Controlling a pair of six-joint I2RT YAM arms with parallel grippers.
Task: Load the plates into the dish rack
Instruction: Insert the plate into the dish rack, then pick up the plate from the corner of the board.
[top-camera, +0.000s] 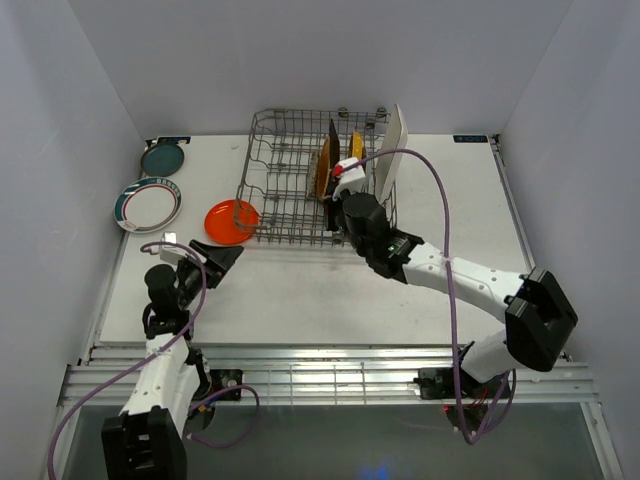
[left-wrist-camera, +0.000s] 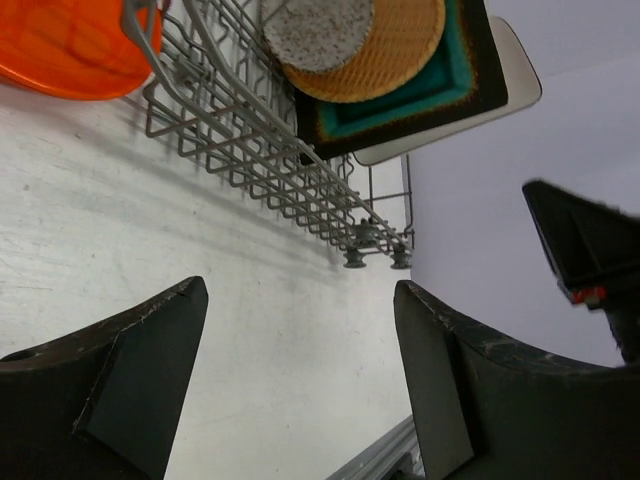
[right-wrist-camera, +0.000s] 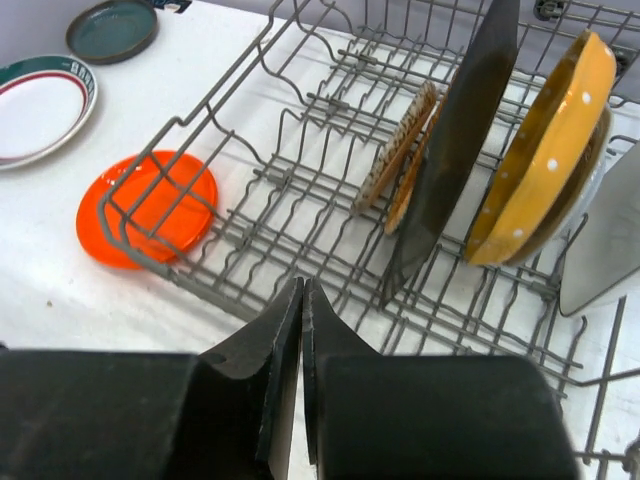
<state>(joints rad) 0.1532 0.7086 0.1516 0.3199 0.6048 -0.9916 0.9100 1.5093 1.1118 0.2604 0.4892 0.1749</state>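
Observation:
The grey wire dish rack stands at the back centre. In it stand on edge a wood-tone plate, a dark square plate, a yellow plate and a white rectangle. An orange plate lies flat on the table, touching the rack's near-left corner. A white plate with a teal rim and a teal plate lie at the far left. My left gripper is open and empty, just near of the orange plate. My right gripper is shut and empty over the rack's near rim.
White walls close in the table on the left, back and right. The rack's left half holds no dishes. In the left wrist view the rack's feet rest on the white table, with the right arm beyond.

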